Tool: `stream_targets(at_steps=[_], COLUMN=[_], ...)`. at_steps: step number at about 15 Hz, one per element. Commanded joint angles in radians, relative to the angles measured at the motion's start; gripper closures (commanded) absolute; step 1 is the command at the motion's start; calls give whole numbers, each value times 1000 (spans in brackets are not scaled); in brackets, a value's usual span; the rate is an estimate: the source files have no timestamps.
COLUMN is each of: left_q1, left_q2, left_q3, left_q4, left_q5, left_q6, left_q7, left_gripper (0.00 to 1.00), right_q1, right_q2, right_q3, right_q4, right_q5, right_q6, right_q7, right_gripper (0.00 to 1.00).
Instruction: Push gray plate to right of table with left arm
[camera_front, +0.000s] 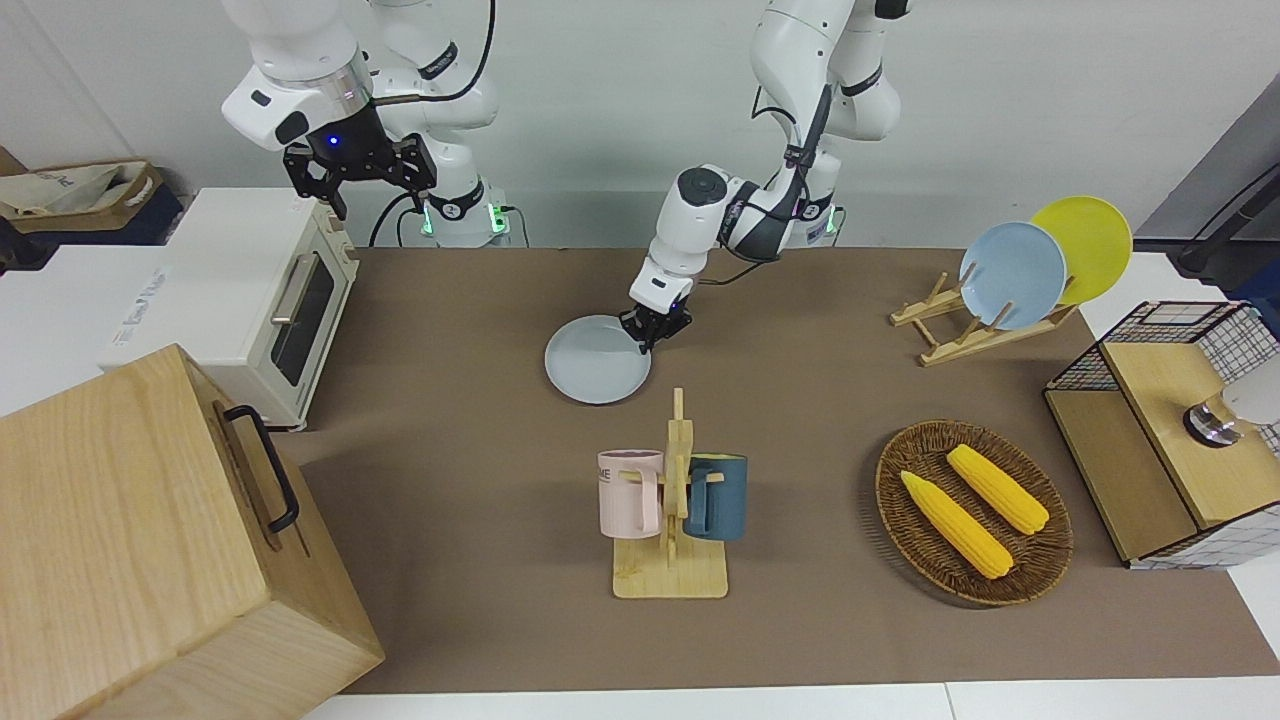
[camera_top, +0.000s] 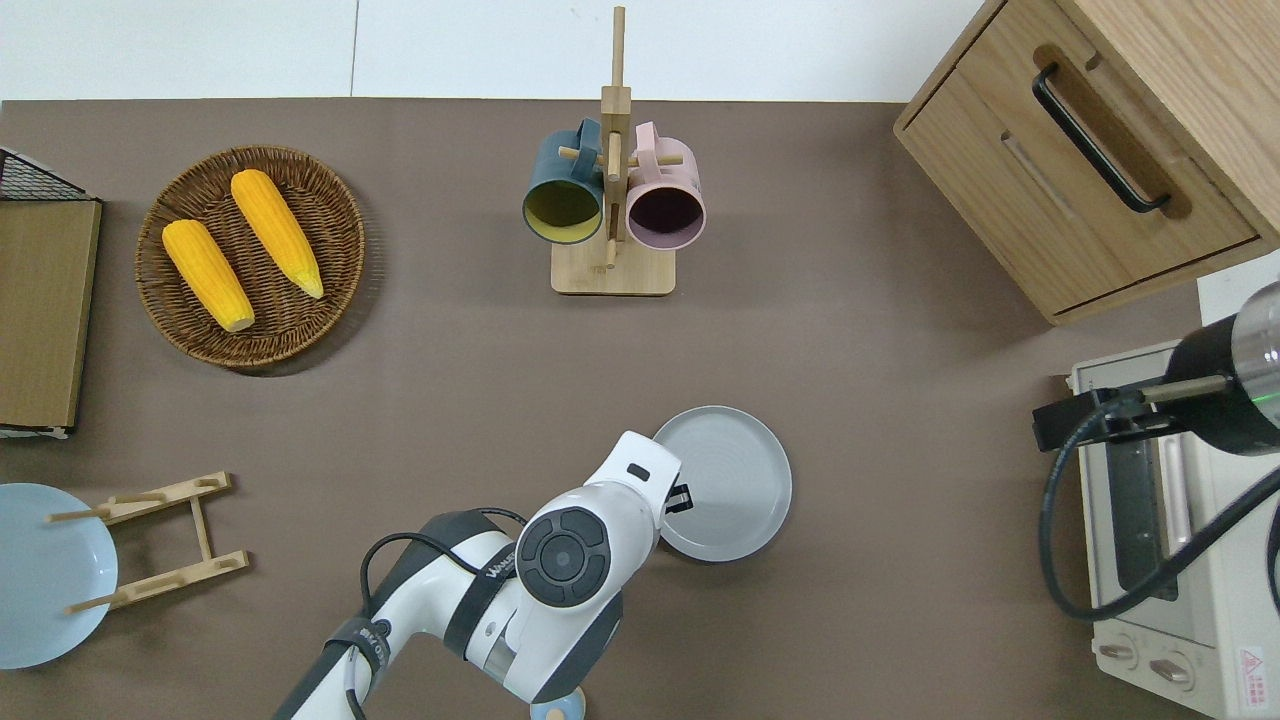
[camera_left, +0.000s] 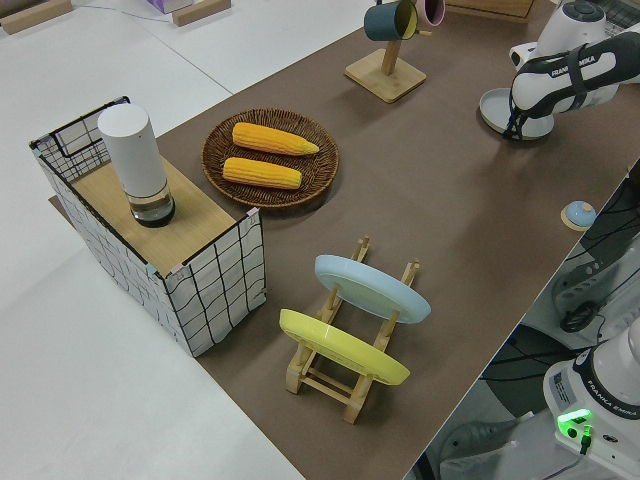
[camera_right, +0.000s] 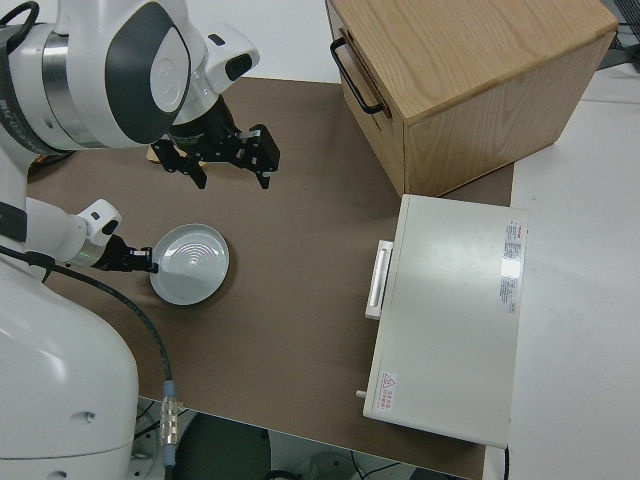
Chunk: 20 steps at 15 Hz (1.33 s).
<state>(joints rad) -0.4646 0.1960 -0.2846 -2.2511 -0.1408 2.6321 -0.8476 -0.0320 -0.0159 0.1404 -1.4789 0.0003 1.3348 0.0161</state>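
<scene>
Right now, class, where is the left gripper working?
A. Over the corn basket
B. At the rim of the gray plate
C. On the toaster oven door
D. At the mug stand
B: the left gripper is down at the rim of the gray plate, on its left-arm side.

The mug rack stands mid-table, at the edge farthest from the robots. The gray plate lies nearer to the robots than the rack, the left gripper at its rim (contact cannot be told). The corn basket sits toward the left arm's end from the rack; the wooden cabinet and toaster oven toward the right arm's end.
</scene>
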Motion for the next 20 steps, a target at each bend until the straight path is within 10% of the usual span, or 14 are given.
stream_targets(at_steps=[1,7,12,20], left_q1=[-26,-29,-28,-22], left_q2=[31,39,52,52], left_q3=[10,10,12,18], left_q4=[31,47,77,79], left_q5=[1,1,1,33], left_q6=[6,6,5,-4], left_q7=[-25,-45,-47,-41], left_gripper=[1000,990,48,11], right_q1=[-20,-19,-19,-19], right_q2=[-2,-2,-2,-2], right_q3=[16,16,16,16], right_q4=[9,9,9,9], right_q5=[4,4,4,4], right_q6=[-16,-16,-16,-16], right_q7=[13,12,12,12], right_gripper=[17,17,17,17])
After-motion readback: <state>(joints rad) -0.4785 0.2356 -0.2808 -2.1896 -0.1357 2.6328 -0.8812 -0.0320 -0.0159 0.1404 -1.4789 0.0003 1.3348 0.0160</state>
